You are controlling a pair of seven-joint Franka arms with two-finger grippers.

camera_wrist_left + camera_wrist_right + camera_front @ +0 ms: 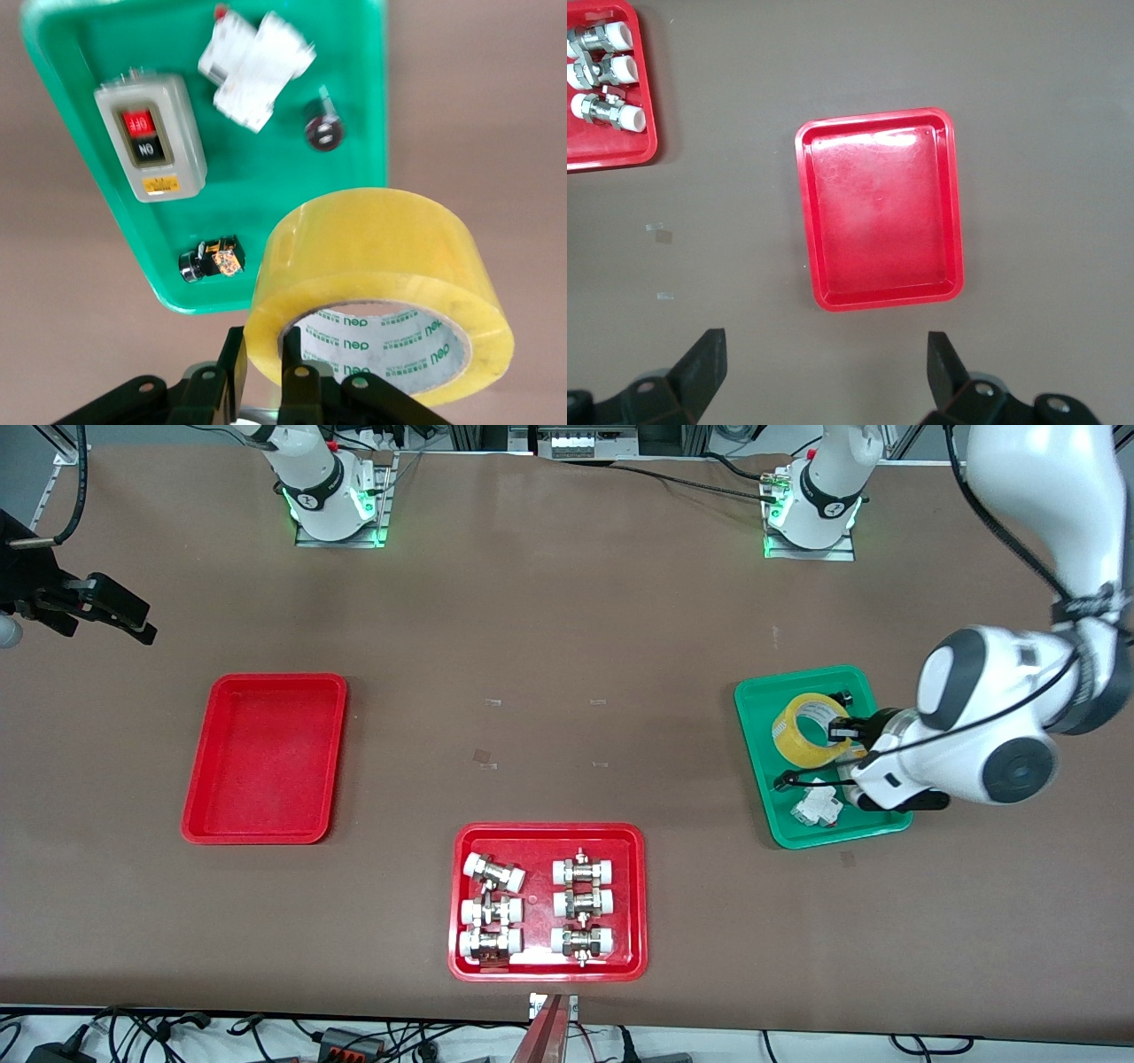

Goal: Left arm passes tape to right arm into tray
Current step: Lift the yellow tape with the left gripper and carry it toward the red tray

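**Tape's gripped, handoff comes next**

Fingers of the left gripper (257,372) are clamped on the wall of the tape (808,729), one inside the core, roll hanging over the green tray (757,779) at right of the front view. I'd lift straight and keep the roll's free side exposed for the right gripper (824,372), waiting spread wide at upper left. Green tray holds a switch box (151,137) and small parts; the red tray (266,757) sits empty.
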